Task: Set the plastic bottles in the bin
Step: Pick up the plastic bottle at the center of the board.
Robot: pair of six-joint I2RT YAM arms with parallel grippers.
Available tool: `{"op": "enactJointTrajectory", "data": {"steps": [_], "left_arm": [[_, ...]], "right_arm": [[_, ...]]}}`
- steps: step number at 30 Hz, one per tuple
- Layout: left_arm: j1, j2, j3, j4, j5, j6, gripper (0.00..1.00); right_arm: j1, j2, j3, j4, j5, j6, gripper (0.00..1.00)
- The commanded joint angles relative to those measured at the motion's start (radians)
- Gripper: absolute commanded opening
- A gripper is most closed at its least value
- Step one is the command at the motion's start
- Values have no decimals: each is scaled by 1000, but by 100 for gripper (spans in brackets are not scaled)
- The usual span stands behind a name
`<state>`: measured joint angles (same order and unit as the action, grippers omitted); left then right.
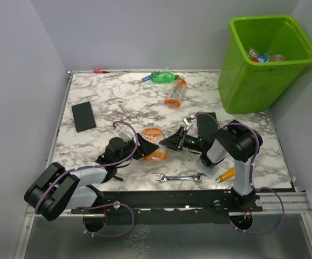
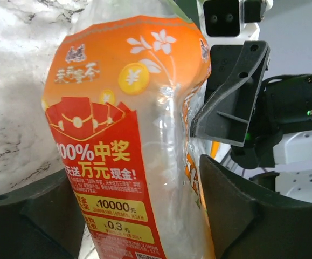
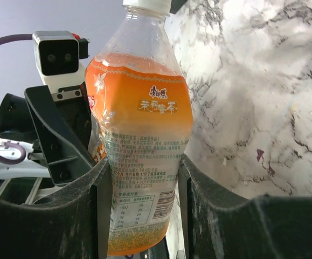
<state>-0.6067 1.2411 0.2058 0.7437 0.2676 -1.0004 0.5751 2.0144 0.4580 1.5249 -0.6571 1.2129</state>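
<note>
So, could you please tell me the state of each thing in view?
held bottle: capped, gripped by the right gripper.
left gripper: closing on held bottle.
right gripper: shut on held bottle.
green bottle: lying on the table.
far orange bottle: lying on the table.
bin: upright, open, a few bottles inside.

The bin (image 1: 263, 59) stands at the far right corner of the counter (image 1: 123, 102), with binned bottles (image 1: 263, 56) inside. Left of it, the far bottle (image 1: 164, 77) lies by the back edge, and the next bottle (image 1: 175, 93) lies just in front. A slab (image 1: 83, 116) lies at the left. At the middle, the centre bottle (image 1: 151, 134) sits between the left end effector (image 1: 146, 151) and the right end effector (image 1: 167, 143). A wrench (image 1: 180, 178) lies by the near edge.
</note>
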Motion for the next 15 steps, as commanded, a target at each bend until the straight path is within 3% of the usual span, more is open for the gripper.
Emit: {"op": "enactJointTrajectory", "data": {"steps": [1, 5, 9, 12, 15], "left_arm": [[-23, -49, 21, 151, 91, -32, 67], [-22, -99, 16, 161, 56, -30, 40], [-21, -170, 14, 157, 31, -10, 36], [-19, -254, 28, 104, 12, 29, 34], [-15, -348, 84, -38, -15, 126, 34]], "right_arm": [[30, -30, 30, 124, -6, 18, 38], [31, -77, 21, 96, -22, 13, 43], [27, -182, 14, -57, -48, -38, 74], [22, -366, 23, -365, -42, -179, 89], [22, -605, 104, -834, 20, -426, 100]]}}
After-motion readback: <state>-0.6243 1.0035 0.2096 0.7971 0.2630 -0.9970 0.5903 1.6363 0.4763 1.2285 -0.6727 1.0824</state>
